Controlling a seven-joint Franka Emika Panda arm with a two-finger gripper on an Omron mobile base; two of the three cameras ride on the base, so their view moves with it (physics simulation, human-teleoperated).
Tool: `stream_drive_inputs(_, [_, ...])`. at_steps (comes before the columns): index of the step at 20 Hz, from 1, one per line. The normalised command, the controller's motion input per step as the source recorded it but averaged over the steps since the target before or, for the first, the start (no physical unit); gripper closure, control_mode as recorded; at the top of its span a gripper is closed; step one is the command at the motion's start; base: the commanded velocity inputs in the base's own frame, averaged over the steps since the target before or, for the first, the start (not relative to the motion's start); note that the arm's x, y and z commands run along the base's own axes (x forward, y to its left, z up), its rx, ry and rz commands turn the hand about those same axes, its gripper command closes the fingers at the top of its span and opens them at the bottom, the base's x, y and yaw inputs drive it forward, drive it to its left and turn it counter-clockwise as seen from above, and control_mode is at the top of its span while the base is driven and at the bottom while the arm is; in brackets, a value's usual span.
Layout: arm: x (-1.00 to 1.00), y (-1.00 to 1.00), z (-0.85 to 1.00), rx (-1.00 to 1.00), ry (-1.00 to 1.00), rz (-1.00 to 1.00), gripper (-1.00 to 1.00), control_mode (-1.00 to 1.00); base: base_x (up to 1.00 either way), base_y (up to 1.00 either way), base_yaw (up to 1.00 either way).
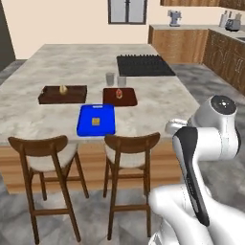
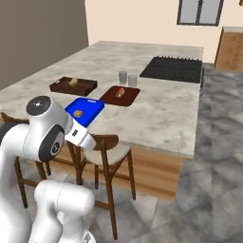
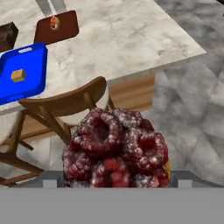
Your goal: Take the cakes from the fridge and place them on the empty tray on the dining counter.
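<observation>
The dark brown-red round cake [image 3: 114,148] bulges up at the bottom of the hand view, and my gripper [image 2: 92,141] is shut on it; the fingers show at its left and right sides. It hangs over the floor beside a stool, short of the dining counter [image 1: 158,103] [image 3: 127,39]. The bright blue tray [image 1: 88,115] [image 2: 93,106] [image 3: 30,65] lies near the counter's front edge, with the tan-yellow square cake [image 1: 96,121] [image 2: 78,113] [image 3: 18,75] on it. A tall dark grey surface [image 1: 5,38] stands at the far left; I cannot tell if it is the fridge.
Behind the blue tray lie a dark wooden tray [image 1: 50,98] with a bread roll [image 1: 62,89] and a reddish-brown board [image 1: 129,99] with a sausage-like food. Two glasses [image 1: 110,79] and the black cooktop [image 1: 143,65] sit farther back. Two wooden stools [image 1: 43,153] [image 1: 131,146] front the counter.
</observation>
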Motion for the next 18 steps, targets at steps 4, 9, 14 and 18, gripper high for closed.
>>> stream_drive_inputs(4, [0.0, 0.0, 0.0, 0.0, 0.0, 0.0, 1.0, 1.0, 0.0, 1.0, 0.0])
stream_drive_inputs(9, [0.0, 0.0, 0.0, 0.0, 0.0, 0.0, 1.0, 1.0, 0.0, 1.0, 0.0])
stream_drive_inputs(14, [0.0, 0.0, 0.0, 0.0, 0.0, 0.0, 1.0, 1.0, 0.4, 0.11, 0.01])
stream_drive_inputs(18, [0.0, 0.0, 0.0, 0.0, 0.0, 0.0, 1.0, 1.0, 0.62, -0.86, 0.0])
